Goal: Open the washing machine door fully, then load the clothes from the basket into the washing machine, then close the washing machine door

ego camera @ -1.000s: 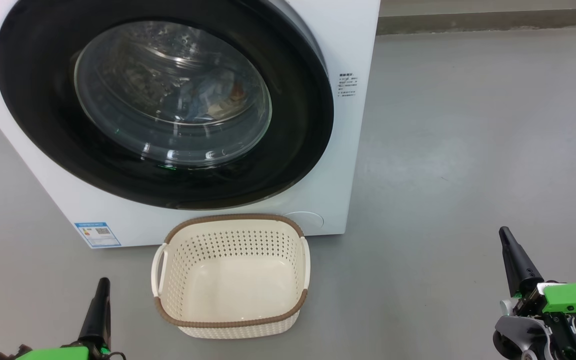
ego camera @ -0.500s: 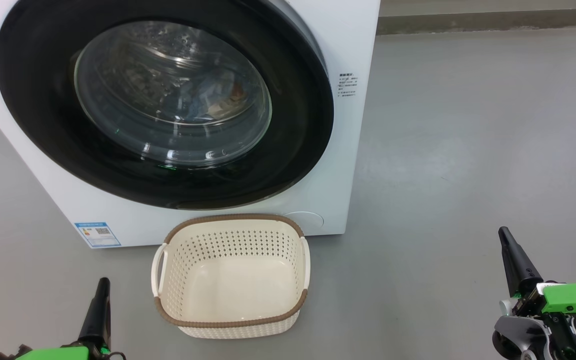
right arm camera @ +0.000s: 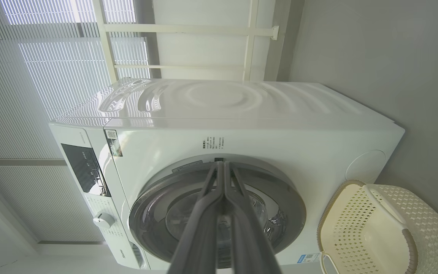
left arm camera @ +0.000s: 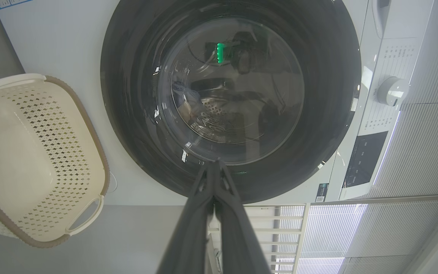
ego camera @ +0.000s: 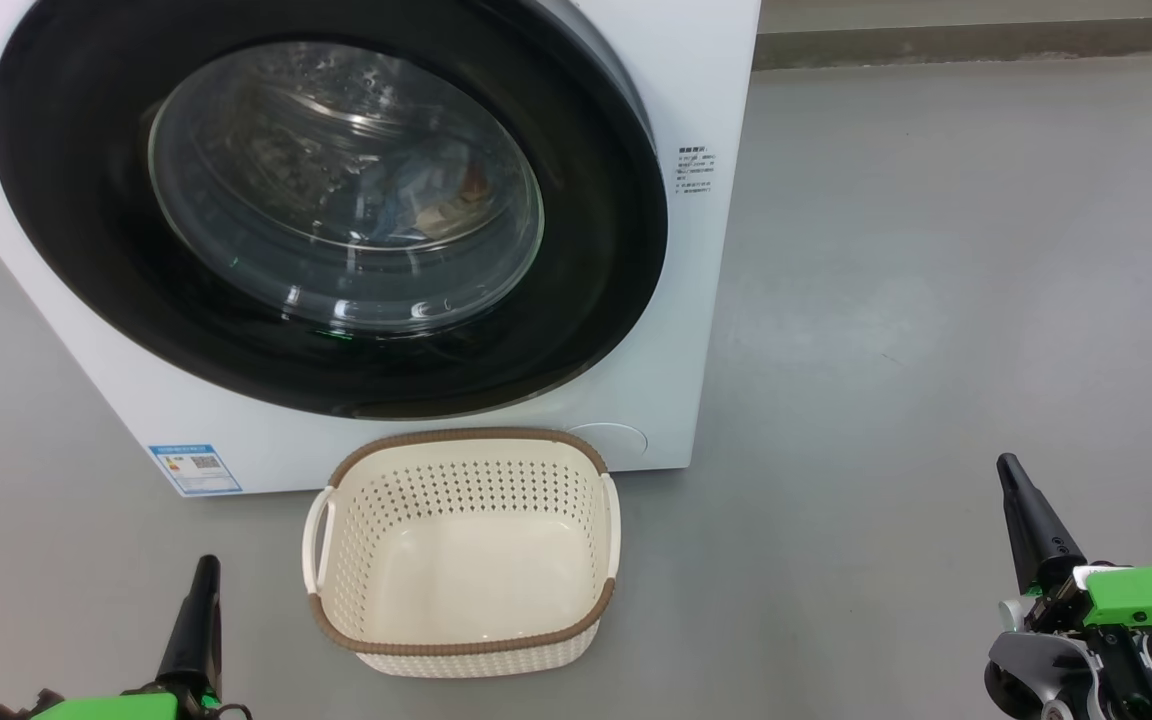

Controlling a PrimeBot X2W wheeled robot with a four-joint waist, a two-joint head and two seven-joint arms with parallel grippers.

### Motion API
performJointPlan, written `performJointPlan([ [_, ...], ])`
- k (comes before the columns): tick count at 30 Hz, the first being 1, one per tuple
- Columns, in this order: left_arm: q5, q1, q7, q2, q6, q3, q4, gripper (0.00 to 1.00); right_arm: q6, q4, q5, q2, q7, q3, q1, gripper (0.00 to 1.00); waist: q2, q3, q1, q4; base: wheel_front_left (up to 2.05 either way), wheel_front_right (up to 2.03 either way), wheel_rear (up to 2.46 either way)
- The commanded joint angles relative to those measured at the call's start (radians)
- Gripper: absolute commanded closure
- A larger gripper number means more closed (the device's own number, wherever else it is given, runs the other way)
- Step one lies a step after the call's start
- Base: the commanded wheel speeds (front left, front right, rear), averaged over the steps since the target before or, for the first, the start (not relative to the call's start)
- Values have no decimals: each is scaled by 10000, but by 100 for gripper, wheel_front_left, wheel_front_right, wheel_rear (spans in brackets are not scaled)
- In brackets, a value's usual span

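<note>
The white washing machine stands ahead with its black-ringed door slightly ajar. Through the glass, light-blue and orange clothes lie inside the drum. The cream basket sits on the floor just below the door, nothing in it. My left gripper is shut at the lower left, left of the basket. My right gripper is shut at the lower right, well clear of the machine. The left wrist view has the door and basket; the right wrist view has the machine and basket.
Grey floor spreads to the right of the machine. A control panel with a dial runs along the machine's top front. Window blinds and a white frame stand behind the machine.
</note>
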Motion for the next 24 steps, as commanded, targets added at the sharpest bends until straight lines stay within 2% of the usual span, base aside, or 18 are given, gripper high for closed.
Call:
performJointPlan([
  [1,-78,-364,71,89,2,329,-303,100,16,-301,-44,-96,47,205,-57,100,-1,0,0,0,0,0,0],
  [24,-79,-364,70,89,2,328,-304,100,16,-301,-53,-88,55,194,-58,100,-1,0,0,0,0,0,0],
])
